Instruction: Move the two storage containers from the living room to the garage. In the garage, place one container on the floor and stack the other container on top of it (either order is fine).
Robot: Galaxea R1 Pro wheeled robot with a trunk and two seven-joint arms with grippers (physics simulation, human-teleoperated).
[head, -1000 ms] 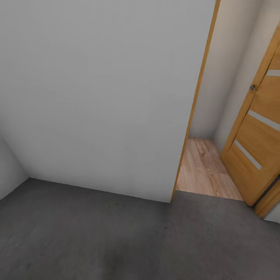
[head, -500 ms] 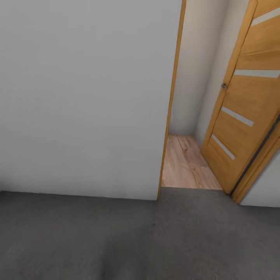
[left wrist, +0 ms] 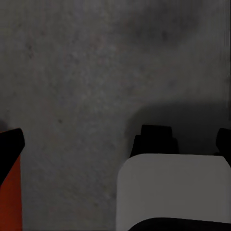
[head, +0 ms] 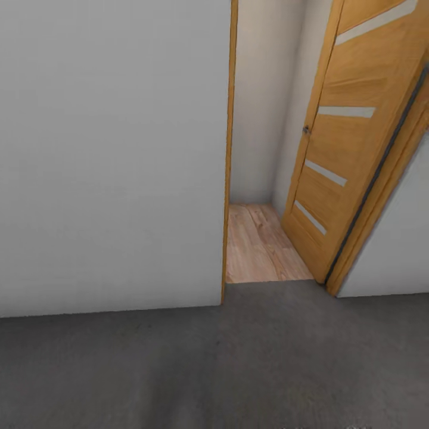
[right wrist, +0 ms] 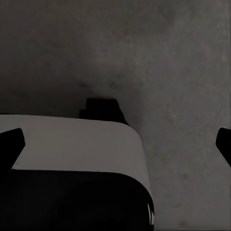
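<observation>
An orange-red strip of a storage container [left wrist: 9, 195] shows in the left wrist view, right beside one black fingertip [left wrist: 10, 144]; I cannot tell whether they touch. My left gripper [left wrist: 117, 142] stands open above the dark grey concrete floor [left wrist: 72, 72], with nothing between its fingers. My right gripper [right wrist: 117, 139] is open too over the same floor [right wrist: 183, 72]. In the head view the garage floor [head: 208, 363] runs up to a white wall [head: 107, 149].
An open doorway [head: 256, 179] with a light wood frame leads onto light wood-plank flooring [head: 256, 250]. A wooden door [head: 345, 137] with pale stripes stands swung open at its right. Parts of my grey-and-black base [left wrist: 173, 192] show under both wrists.
The whole head view has swung: the doorway and door have slid leftward in the picture and the left corner has gone from view. That is the camera turning, not the things.
</observation>
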